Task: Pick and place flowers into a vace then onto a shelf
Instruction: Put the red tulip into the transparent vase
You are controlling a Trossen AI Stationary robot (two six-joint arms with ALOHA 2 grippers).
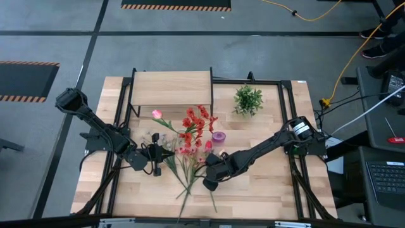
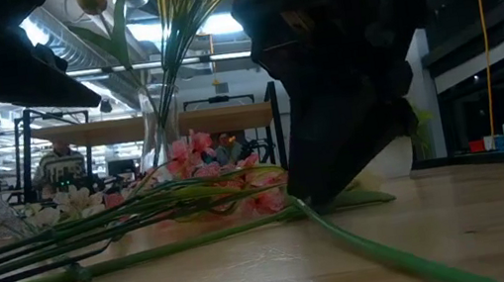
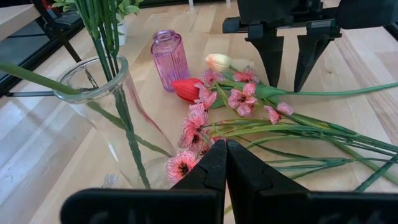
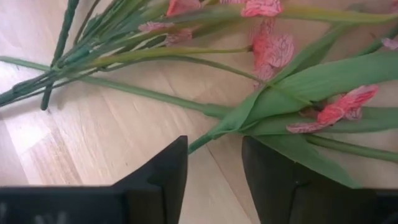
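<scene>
1. Nearest the front edge of the tabletop [image 1: 266, 190], the right gripper [image 4: 214, 180] hung low over the wood, a little right of the table's middle. Its two dark fingers [image 4: 163, 177] stood partly apart and held nothing.
2. A green stem [image 4: 205, 142] belonging to the loose flowers [image 3: 249, 99] ran up into the gap between those fingers. It widened into long leaves and pink blossoms just beyond the fingertips. The stem appeared to lie flat on the wood, untouched.
3. The stem's long axis ran roughly from the front edge toward the table's middle, blossom end farther in. The gap between the fingers looked set across it, so a short drop and a squeeze would likely catch it.
4. The right gripper was plainly the nearer one to this stem. More cut stems fanned out beside it on the wood toward the left.
5. Left of the table's middle, the left gripper [image 3: 225, 163] pointed toward the same pile, its fingers pressed together and empty. It lay just beside a clear glass vase [image 3: 118, 118] that already held several upright stems.
6. Farther in stood a small purple bottle [image 3: 169, 59] and a leafy green plant [image 1: 247, 99].
7. Farthest back, at the rear edge, the shelf [image 1: 171, 88] stood bare.
</scene>
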